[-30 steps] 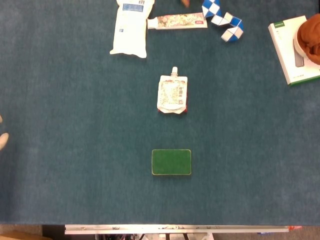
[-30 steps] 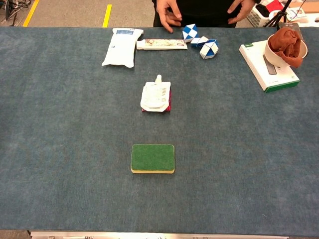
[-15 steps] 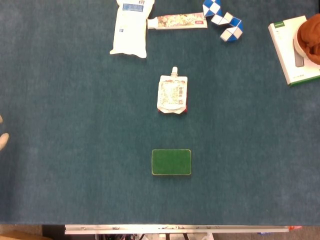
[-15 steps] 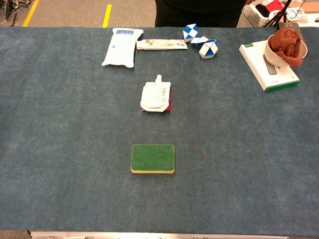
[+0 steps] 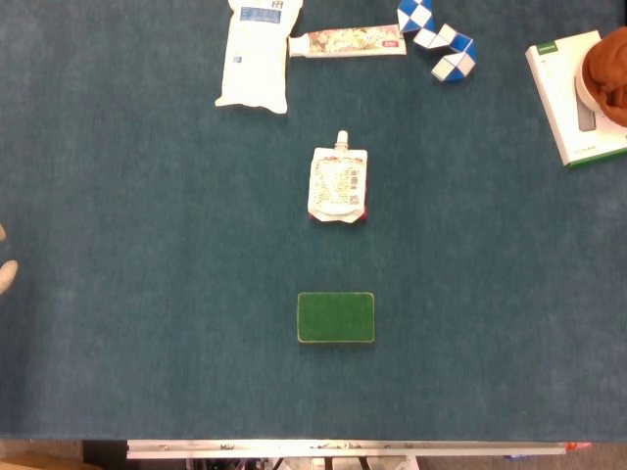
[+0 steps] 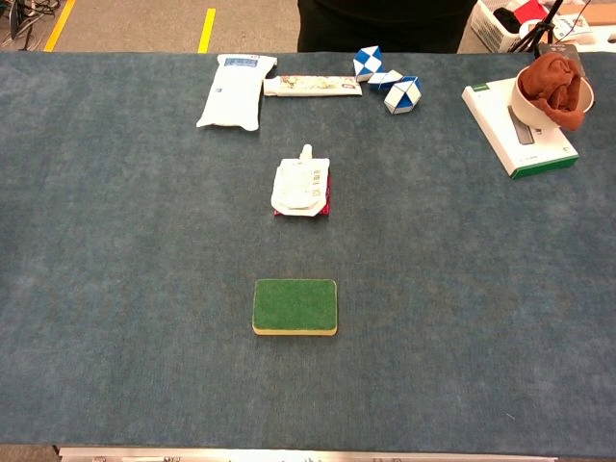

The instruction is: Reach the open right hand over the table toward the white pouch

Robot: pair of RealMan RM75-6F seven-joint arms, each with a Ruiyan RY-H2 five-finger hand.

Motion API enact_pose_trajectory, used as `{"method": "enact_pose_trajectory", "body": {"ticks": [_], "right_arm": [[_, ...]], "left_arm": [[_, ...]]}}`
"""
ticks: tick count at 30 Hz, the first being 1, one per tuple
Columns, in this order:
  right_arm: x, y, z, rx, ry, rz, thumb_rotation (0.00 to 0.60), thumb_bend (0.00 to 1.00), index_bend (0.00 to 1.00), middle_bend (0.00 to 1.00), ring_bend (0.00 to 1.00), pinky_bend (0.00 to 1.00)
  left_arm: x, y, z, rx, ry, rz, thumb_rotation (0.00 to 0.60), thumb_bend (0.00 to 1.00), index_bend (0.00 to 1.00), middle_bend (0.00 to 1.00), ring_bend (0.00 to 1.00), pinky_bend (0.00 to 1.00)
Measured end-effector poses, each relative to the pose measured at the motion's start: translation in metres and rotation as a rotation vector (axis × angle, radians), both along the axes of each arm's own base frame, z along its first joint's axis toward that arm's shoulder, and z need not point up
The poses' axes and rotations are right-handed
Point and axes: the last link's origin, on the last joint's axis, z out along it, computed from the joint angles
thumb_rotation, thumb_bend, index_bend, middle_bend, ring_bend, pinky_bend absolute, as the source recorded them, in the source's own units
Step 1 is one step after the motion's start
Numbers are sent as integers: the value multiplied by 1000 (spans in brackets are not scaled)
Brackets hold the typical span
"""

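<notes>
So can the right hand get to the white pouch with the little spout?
Probably yes, though the right hand shows in neither view. The pouch lies flat and alone mid-table. The sponge sits well apart, nearer the robot, so nothing seems to block the way in from the right.

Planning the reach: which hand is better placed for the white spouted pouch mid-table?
Neither clearly: the right hand is out of view; pale tips at the head view's left edge may be the left hand. The white spouted pouch lies central, favouring neither.
</notes>
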Motion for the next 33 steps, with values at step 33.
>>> {"method": "enact_pose_trajectory", "body": {"ticks": [33], "right_arm": [[6, -5, -18, 130, -368, -35, 57, 0, 4, 80, 0, 0]], "left_arm": [[1, -2, -1, 0, 1, 3, 600, 204, 501, 465, 325, 445]]}}
